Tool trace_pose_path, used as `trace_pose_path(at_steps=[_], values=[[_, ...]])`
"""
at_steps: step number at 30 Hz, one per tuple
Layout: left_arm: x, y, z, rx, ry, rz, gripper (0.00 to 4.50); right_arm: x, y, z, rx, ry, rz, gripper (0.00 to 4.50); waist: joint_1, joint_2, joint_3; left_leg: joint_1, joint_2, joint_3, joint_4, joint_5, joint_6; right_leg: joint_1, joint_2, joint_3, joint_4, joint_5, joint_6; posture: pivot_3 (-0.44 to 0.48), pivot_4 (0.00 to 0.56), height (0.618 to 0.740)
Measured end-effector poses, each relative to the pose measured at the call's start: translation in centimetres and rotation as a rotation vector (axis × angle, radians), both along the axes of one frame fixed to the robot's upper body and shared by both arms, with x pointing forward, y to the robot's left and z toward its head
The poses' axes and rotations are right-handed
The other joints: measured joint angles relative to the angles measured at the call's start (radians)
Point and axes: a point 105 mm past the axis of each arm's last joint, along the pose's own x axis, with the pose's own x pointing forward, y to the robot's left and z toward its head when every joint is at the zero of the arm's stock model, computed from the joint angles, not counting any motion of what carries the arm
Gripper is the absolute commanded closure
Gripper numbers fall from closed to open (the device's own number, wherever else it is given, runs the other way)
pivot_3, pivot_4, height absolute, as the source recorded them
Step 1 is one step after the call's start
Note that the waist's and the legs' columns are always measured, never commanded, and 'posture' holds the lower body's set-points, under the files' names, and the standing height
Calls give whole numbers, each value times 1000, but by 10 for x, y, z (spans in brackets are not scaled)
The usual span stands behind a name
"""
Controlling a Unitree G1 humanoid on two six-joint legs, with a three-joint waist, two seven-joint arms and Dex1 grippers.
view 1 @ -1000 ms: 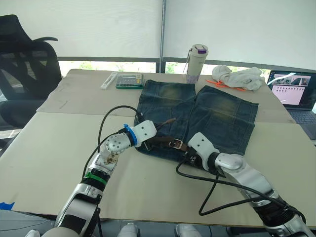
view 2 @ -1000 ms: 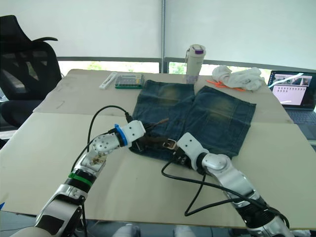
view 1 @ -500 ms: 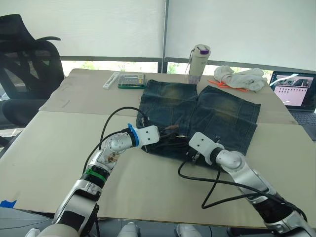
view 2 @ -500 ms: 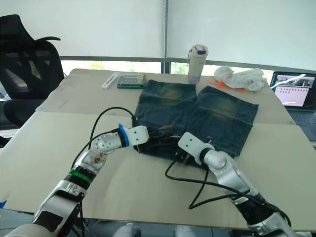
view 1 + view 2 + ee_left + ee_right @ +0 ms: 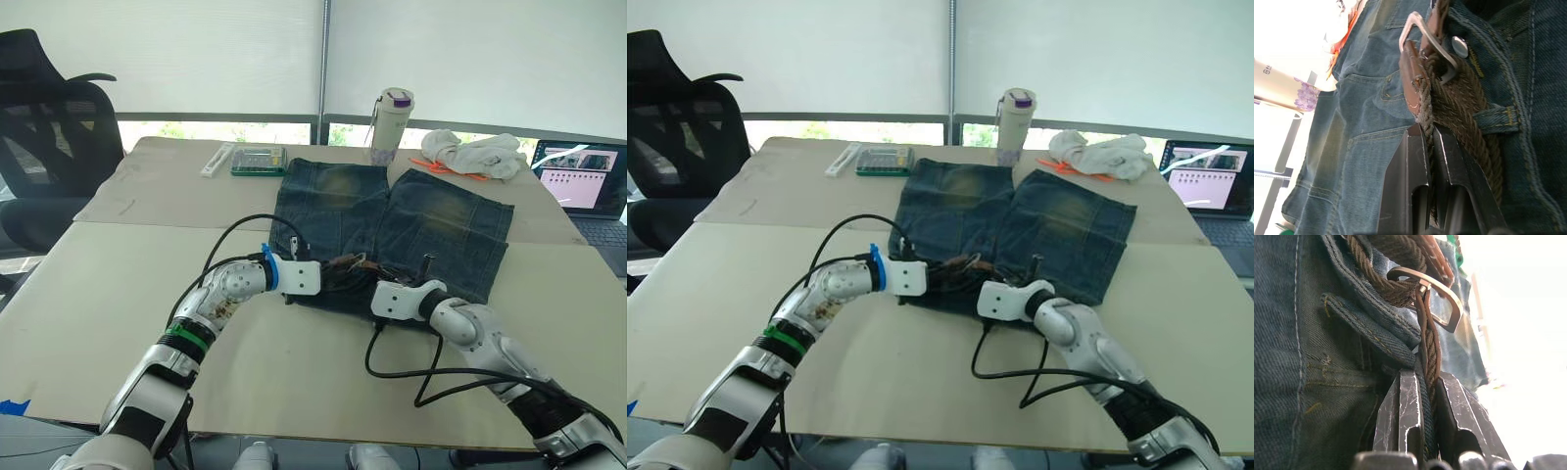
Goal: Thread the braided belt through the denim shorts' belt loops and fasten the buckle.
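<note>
- Now the left gripper [image 5: 1429,147] pinches the braided belt [image 5: 1459,105] near the buckle [image 5: 1425,36].
- Right gripper [image 5: 1425,391] pinches the belt beside a belt loop [image 5: 1369,330] on the denim shorts [image 5: 431,220].

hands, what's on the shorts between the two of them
In the left eye view, the buckle and braided belt lie between the left hand and right hand.

Both arms reach forward and inward, forearms low over the table, wrists turned so the two grippers point toward each other. Left gripper [image 5: 1429,134]: black fingers nearly closed, pinching the braided belt [image 5: 1449,105] between them, white wrist housing and blue collar behind. Right gripper [image 5: 1425,379]: fingers likewise clamped on the braided strap just short of the buckle [image 5: 1442,298], elbow bent outward.
</note>
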Motion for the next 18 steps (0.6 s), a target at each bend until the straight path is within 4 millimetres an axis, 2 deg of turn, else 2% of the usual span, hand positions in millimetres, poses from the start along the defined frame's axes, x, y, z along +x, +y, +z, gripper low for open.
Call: trace_pose_path(at_steps=[10,18], values=[[2,0,3,143,-93,-59,4500,-1,0,-3,-32,-61,54,4483,-2,0,0,0,0,0,0,0,0,0,0,0,0,0,0,0,150,737],[3,-11,9,222,-159,-122,4500,-1,3,-6,-47,-82,76,4483,-5,0,0,0,0,0,0,0,0,0,0,1,1,0,0,0,150,737]])
